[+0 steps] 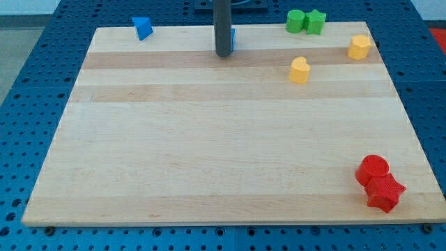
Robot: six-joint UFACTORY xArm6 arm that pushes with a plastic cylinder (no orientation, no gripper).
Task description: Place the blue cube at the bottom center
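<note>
**Rod planted at the top edge, blue cube tucked behind it**

The wooden tabletop (223, 139) fills most of the view, resting on a blue perforated base (28, 84). The dark rod comes down near the view's top centre, and its tip (224, 54) sits on the wood. There are no jaws here, only the bare rod, and it holds nothing. The blue cube (233, 38) peeks out just right of the rod, mostly hidden behind it; whether they touch cannot be told.

At the bottom right, a red cylinder (373, 169) touches a red star-shaped block (385, 192). At top right, a green cylinder (295, 21) and green star-shaped block (316, 22) sit together. A yellow block (359, 47) lies near the right edge, a yellow heart-shaped block (299, 70) left of it. A blue triangular block (143, 28) sits top left. No writing is readable.
</note>
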